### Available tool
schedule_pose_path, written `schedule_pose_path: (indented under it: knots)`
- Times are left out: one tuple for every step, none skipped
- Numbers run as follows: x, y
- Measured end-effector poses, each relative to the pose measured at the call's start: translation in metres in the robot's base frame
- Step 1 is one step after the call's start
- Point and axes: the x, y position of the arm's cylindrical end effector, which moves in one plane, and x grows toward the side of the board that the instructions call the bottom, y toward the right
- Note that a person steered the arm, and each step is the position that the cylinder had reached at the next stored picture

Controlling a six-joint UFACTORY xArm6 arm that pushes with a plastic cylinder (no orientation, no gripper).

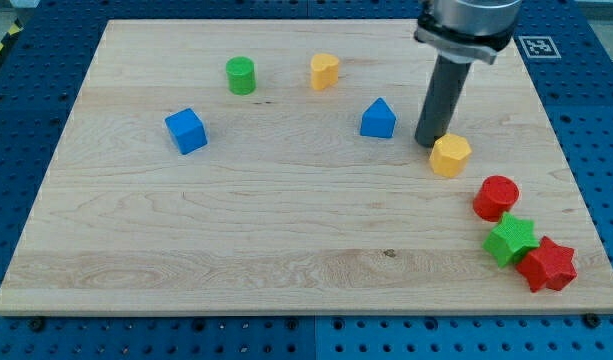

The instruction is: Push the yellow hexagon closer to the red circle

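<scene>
My tip (pixel 427 143) rests touching the yellow hexagon (pixel 450 155) at its ten o'clock edge — the side away from the red circle (pixel 496 197), which lies near, at the hexagon's four o'clock, so a push should close the gap. I have no jaws, only a rod. The wooden board (pixel 286 250) sits on a blue perforated table (pixel 596 120).

The wooden board (pixel 286 230) carries eight blocks. Around the blue house-shaped block (pixel 378 119): yellow heart (pixel 325 71), green cylinder (pixel 241 75) and blue cube (pixel 186 130) to the view's left; yellow hexagon (pixel 450 155), red circle (pixel 496 197), green star (pixel 512 240) and red star (pixel 547 264) to its lower right.
</scene>
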Motion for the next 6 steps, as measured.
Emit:
schedule_pose_path:
  knots:
    - [0.000,0.016]
    - [0.001,0.016]
    - [0.001,0.004]
    - [0.006,-0.004]
    - [0.016,0.004]
    - [0.023,0.025]
